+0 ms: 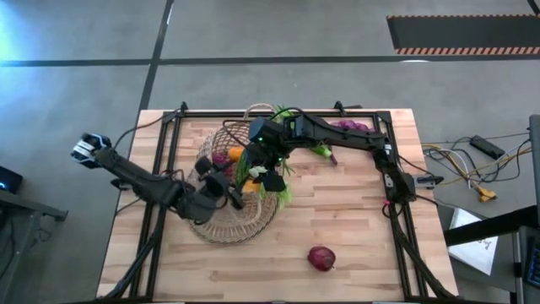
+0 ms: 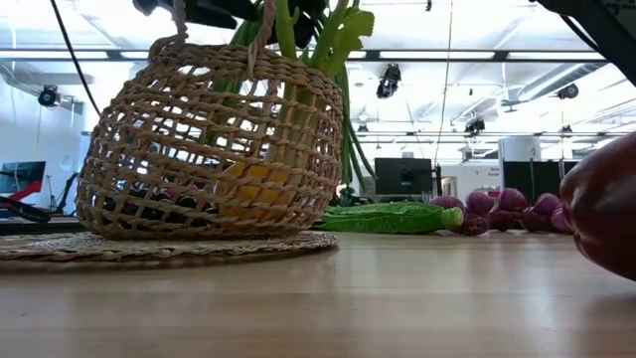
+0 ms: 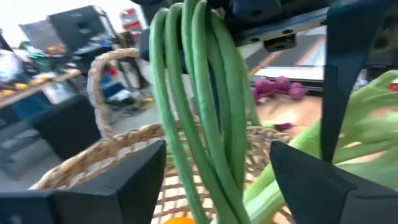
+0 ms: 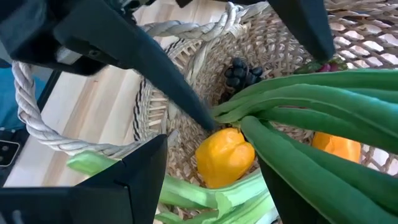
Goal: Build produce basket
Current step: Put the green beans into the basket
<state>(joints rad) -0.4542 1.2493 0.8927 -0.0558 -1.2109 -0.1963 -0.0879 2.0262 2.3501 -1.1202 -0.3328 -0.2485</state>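
R gripper [image 1: 268, 162] over the basket [image 1: 221, 221], pinching green beans [image 3: 205, 112] above orange pepper [image 4: 225, 157] & grapes [image 4: 241, 73]. L gripper [image 1: 221, 187] spread wide at basket rim. Red onion [image 1: 321, 257] on table, well apart.

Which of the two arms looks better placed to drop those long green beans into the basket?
Probably the right. Its gripper hangs over the basket with the green beans dangling from it, above the orange peppers. The left gripper, open, hovers beside them empty.
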